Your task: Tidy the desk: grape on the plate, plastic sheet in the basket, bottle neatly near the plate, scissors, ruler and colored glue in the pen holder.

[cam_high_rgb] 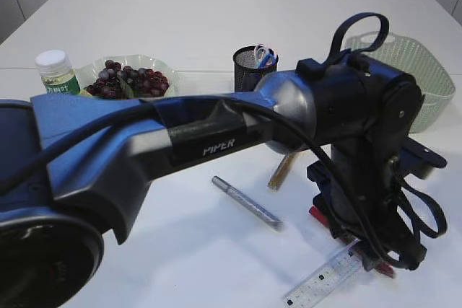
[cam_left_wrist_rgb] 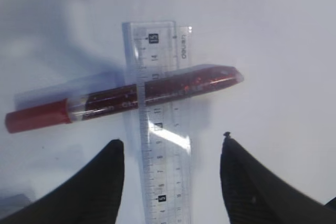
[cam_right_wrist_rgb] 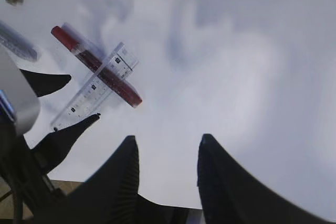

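A: What's w/ the ruler (cam_left_wrist_rgb: pixel 157 129) & glue?
B: Ruler's clear flat plastic, printed scale w/ black number squares. In the left wrist view it runs top to bottom thru mid-frame. Red glitter glue pen (cam_left_wrist_rgb: pixel 126 98) lies crosswise under it, tube see-thru w/ dark red sparkly fill, opaque red cap at frame left, tapered tip at right. Both on the white tabletop (cam_left_wrist_rgb: pixel 283 51).
A: Left gripper (cam_left_wrist_rgb: pixel 173 153)?
B: Open, holding nothing. Black textured fingers (cam_left_wrist_rgb: pixel 100 182) at the bottom of that view, one each side of the ruler, not touching it. Exterior view: that arm's blue w/ black wrist, reaches across to lower right, ruler end pokes out below it.
A: Right gripper (cam_right_wrist_rgb: pixel 168 153)?
B: Jaws apart, nothing between them, bare table under it. Pen & ruler sit at upper left of its view.
A: Rest of the desk?
B: Exterior view: silver glue pen (cam_high_rgb: pixel 247 203) at lower centre, gold one (cam_high_rgb: pixel 280 172) just right of it, partly behind the arm. Dark grapes (cam_high_rgb: pixel 128 81) on a pale green scalloped plate (cam_high_rgb: pixel 162 71) upper left, white-capped bottle (cam_high_rgb: pixel 57 71) beside the plate. Black mesh pen holder (cam_high_rgb: pixel 249 68) top centre, sth w/ blue handles inside, can't tell what. Green woven basket (cam_high_rgb: pixel 426 77) upper right
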`<state>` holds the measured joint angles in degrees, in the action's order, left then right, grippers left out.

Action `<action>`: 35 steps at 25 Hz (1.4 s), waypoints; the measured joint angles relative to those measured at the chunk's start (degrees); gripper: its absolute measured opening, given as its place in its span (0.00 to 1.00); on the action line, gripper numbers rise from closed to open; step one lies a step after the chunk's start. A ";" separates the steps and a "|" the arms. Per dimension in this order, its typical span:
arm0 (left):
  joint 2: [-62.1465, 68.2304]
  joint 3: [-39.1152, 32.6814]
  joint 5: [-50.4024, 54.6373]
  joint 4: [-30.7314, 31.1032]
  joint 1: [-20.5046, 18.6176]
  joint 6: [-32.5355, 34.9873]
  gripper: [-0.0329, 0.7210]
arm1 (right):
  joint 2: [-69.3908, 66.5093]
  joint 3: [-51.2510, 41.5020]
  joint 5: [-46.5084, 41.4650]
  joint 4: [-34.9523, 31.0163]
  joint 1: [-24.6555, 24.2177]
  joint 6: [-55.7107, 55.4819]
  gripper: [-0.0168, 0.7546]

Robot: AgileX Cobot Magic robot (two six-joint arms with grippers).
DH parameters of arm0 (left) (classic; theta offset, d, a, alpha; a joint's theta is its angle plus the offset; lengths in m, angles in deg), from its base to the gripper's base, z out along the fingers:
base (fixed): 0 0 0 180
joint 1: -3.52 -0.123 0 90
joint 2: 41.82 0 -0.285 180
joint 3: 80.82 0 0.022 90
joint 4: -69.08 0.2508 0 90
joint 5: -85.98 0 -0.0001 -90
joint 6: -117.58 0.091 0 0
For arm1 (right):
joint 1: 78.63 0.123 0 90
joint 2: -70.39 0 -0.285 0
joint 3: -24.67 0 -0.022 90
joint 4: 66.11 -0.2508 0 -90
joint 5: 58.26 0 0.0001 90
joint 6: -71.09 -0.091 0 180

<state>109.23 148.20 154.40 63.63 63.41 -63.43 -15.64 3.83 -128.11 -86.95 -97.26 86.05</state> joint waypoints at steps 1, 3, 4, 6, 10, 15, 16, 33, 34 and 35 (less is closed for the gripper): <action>0.14 -0.03 0.12 0.00 0.22 0.00 0.61 | 0.00 0.00 0.00 0.00 0.00 0.00 0.43; 0.78 -0.03 0.79 0.22 0.46 0.00 0.61 | 0.00 0.00 0.00 0.00 0.00 0.00 0.43; 1.02 -0.03 1.18 0.22 0.58 0.00 0.61 | 0.00 0.00 0.00 0.00 0.00 0.00 0.43; 1.55 -0.03 1.29 0.74 0.58 0.00 0.61 | 0.00 0.00 0.00 0.00 0.00 0.00 0.43; 1.58 -0.03 1.29 1.25 0.58 0.00 0.61 | 0.00 0.00 0.00 0.00 0.00 0.00 0.43; 2.00 -0.03 1.29 1.25 0.58 0.00 0.61 | 0.00 0.00 0.00 0.00 0.00 0.13 0.43; 2.15 -0.03 1.29 1.15 0.58 -0.02 0.61 | 0.00 0.00 0.00 0.00 0.00 0.13 0.43; 3.72 -0.03 1.09 0.92 0.58 -0.02 0.61 | 0.00 0.00 0.00 -0.10 0.00 0.13 0.43; 3.72 -0.03 1.09 0.92 0.58 -0.02 0.61 | 0.00 0.00 0.00 -0.10 0.00 0.13 0.43; 3.77 -0.03 1.09 0.91 0.58 -0.02 0.61 | 0.00 0.00 0.00 -0.10 0.00 0.13 0.43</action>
<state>112.99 148.18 155.49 64.54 63.99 -63.45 -15.64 3.83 -128.11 -87.05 -97.26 86.18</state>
